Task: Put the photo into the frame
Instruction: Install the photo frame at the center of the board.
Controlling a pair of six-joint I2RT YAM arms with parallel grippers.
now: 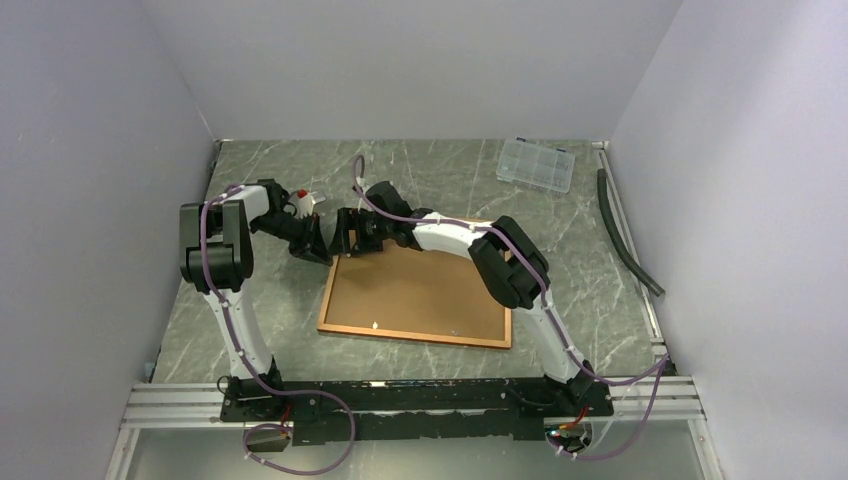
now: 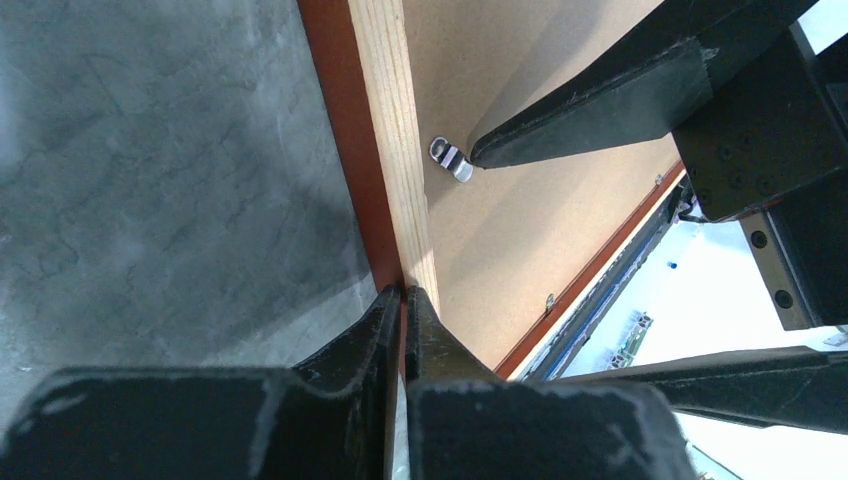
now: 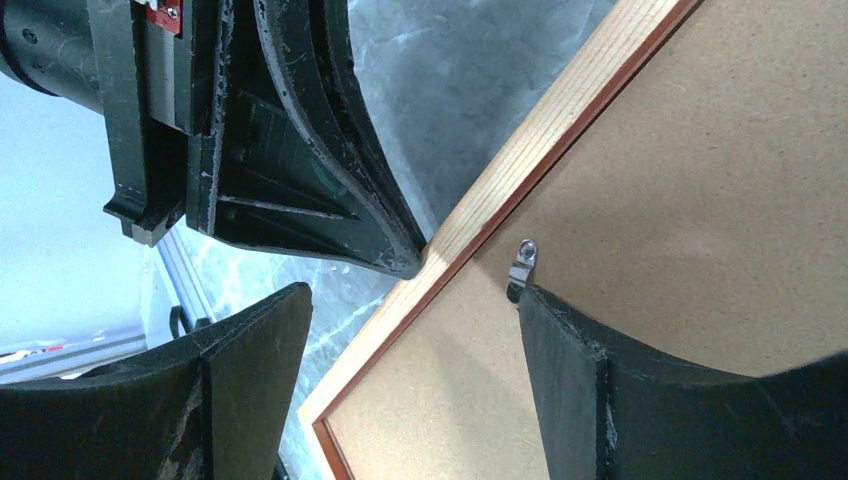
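Observation:
The frame (image 1: 412,337) lies back-up on the marble table, its brown backing board (image 1: 420,290) facing up. The photo is hidden. My left gripper (image 2: 405,292) is shut at the frame's wooden border (image 2: 385,120) near its far left corner, with nothing between the jaws. My right gripper (image 3: 412,298) hangs open over the same corner. One of its fingertips (image 3: 535,310) touches a small metal clip (image 3: 520,262) on the backing board; the other is beyond the border, over the table. In the top view both grippers (image 1: 335,245) meet at that corner.
A clear plastic compartment box (image 1: 536,164) sits at the far right. A dark hose (image 1: 625,235) runs along the right wall. More metal clips (image 1: 374,325) dot the frame's near edge. An aluminium rail (image 1: 420,392) carries the arm bases at the near edge.

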